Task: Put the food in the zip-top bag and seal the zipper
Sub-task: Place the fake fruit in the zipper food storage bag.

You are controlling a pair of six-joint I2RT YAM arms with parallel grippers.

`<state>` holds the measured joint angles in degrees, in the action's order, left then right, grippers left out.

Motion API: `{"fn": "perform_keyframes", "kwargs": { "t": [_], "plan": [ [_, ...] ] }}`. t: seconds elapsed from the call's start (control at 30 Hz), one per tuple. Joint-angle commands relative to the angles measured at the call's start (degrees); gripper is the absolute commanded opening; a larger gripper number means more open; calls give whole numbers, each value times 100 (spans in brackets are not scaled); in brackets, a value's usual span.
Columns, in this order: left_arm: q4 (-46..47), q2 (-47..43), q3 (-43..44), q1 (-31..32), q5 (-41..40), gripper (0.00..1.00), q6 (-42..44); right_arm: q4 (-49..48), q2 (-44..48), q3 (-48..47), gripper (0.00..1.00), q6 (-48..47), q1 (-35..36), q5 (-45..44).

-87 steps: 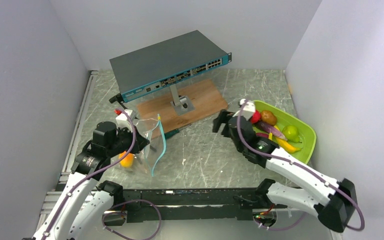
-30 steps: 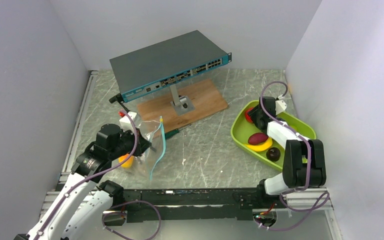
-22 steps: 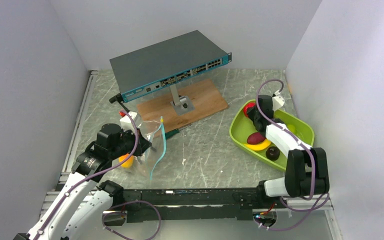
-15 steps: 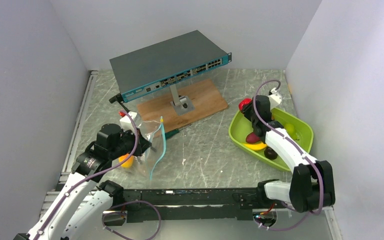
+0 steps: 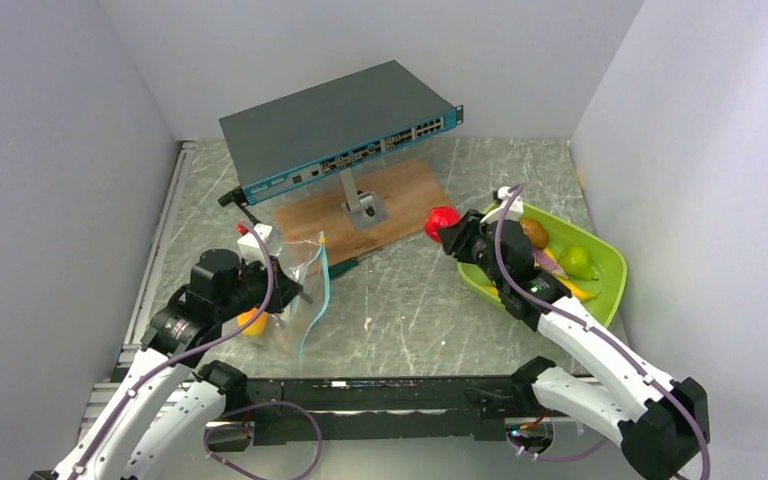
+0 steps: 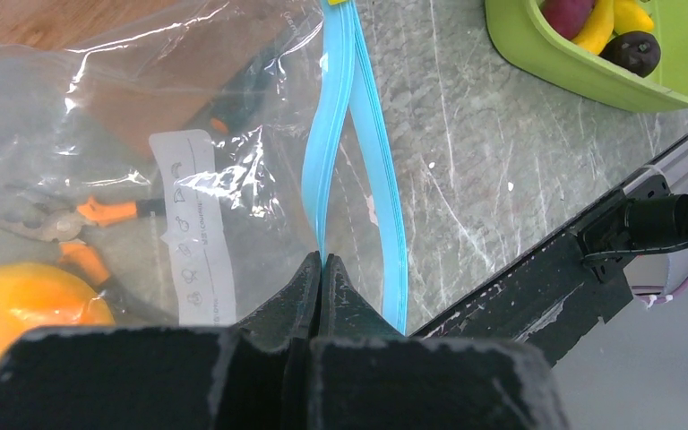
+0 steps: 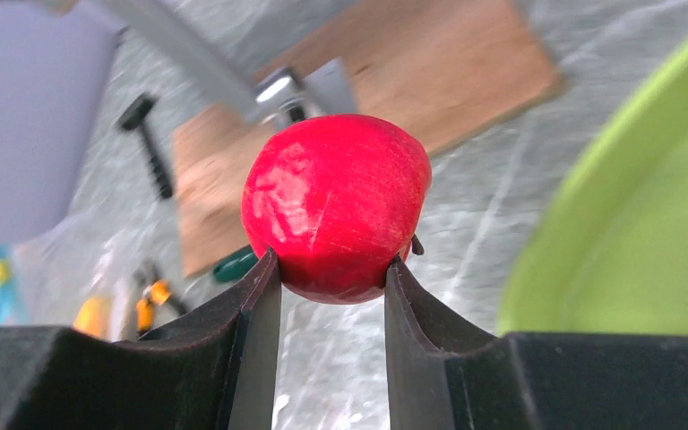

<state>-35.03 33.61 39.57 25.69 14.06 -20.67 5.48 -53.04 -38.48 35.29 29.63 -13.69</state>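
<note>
**Fig.** The right gripper (image 5: 453,233) pinches the red apple (image 5: 442,219) between both fingers. It holds the apple above the table (image 5: 410,300), between the lime-green tray (image 5: 612,268) and the wooden board (image 5: 405,198), well apart from the zip-top bag (image 5: 300,275). The left gripper (image 6: 321,267), fingers pressed together on one lip of the teal zipper (image 6: 351,134), holds the bag upright at the left, its mouth gaping only narrowly. A yellow-orange (image 6: 25,300) mango or bell pepper shows through the film, probably inside the bag, though the crinkled plastic leaves this uncertain. The banana (image 5: 581,293), pear (image 5: 577,262), eggplant (image 5: 550,263) and brown round fruit (image 5: 534,232) lie in the tray.

Hazards: the apple's smooth, curved flanks may slip from the pinch in transit. With only one lip held, the apple may strike the strip, collapse the limp bag or drag it from the left fingers.

Setting: a hard, scratched grey-green marbled top on which dropped fruit would likely roll. Pale walls enclose three sides, and a network switch (image 5: 335,125) on a stand occupies the rear
</note>
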Motion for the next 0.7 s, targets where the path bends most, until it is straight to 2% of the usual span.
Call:
{"fn": "perform_keyframes", "kwargs": {
  "t": [0.0, 0.17, 0.33, 0.5, 0.67],
  "plan": [
    [88, -60, 95, 23, -54, 0, -15, -642, 124, -26, 4, -253, 569, 1026],
    [68, -34, 95, 20, -130, 0, -27, -1265, -144, -172, 4, -365, 1614, 1744],
    [63, 33, 103, 22, -178, 0, -34, -1742, -805, -650, 4, -659, 2796, 1951],
    [81, 15, 96, 30, -139, 0, -21, -2141, -1589, -1008, 5, -865, 3288, 1991],
    [136, -119, 85, 28, -53, 0, 1, -2241, -2092, -1169, 5, -1069, 3478, 1847]
  ]
}}
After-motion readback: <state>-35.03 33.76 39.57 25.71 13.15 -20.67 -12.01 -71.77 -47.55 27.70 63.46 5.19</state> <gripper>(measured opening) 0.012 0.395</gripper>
